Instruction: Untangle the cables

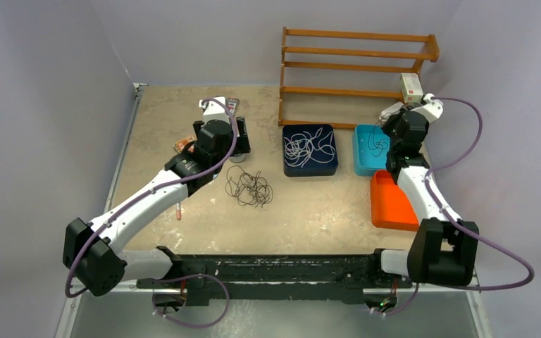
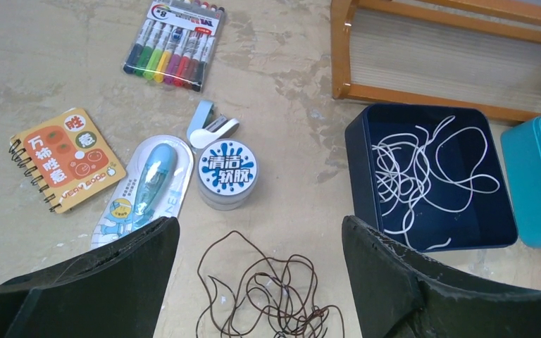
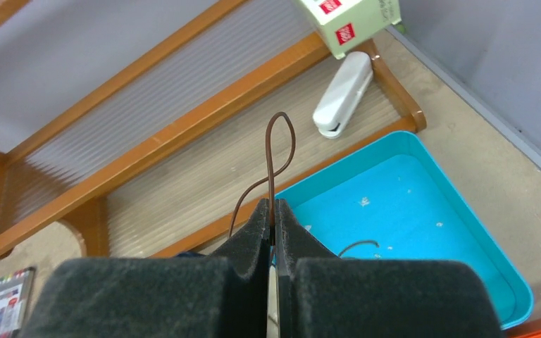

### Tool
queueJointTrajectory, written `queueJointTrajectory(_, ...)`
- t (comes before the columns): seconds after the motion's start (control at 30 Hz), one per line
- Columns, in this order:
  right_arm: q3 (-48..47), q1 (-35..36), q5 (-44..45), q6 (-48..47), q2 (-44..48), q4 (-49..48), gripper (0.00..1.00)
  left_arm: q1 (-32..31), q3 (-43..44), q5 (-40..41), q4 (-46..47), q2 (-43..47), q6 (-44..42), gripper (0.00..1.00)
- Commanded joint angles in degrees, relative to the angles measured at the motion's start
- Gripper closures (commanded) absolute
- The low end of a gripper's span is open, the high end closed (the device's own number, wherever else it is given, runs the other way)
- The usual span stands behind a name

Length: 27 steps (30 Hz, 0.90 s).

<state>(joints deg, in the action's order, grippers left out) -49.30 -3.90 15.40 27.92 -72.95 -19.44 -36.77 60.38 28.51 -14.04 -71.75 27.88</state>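
A tangle of dark brown cables (image 1: 249,186) lies loose on the table, and in the left wrist view that brown tangle (image 2: 268,296) sits just beyond my fingers. My left gripper (image 2: 260,232) hovers behind it, open wide and holding nothing. White cables (image 2: 423,172) lie coiled in the navy tray (image 1: 331,169). My right gripper (image 3: 273,208) is shut on one brown cable (image 3: 280,141), which loops up past the fingertips above the turquoise tray (image 3: 423,211). Another end of brown cable (image 3: 358,246) rests inside that tray.
A wooden rack (image 1: 356,70) stands at the back, with a white stapler (image 3: 341,95) and a small box (image 3: 345,21) on it. An orange tray (image 1: 391,204) lies front right. Near the left arm are a marker set (image 2: 174,44), notebook (image 2: 67,158), round tub (image 2: 227,174) and correction-tape pack (image 2: 144,186).
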Motion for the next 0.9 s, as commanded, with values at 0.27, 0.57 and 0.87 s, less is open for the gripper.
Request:
queueJointTrajectory(0.27, 0.3, -3.7, -2.8, 4.2, -10.9, -7.6, 1.00, 0.3, 1.4, -1.0, -0.2, -1.4, -1.7, 0.16)
queueJointTrajectory(0.57, 0.4, -4.5, -7.0, 6.6, -18.1, -8.2, 0.90, 0.4, 1.5, -1.5, -0.5, -2.2, -1.3, 0.17)
queueJointTrajectory(0.87, 1.1, -4.7, -3.0, 8.0, -19.5, -5.6, 0.66, 0.5, 1.7, -1.7, -0.7, -2.8, -1.3, 0.17)
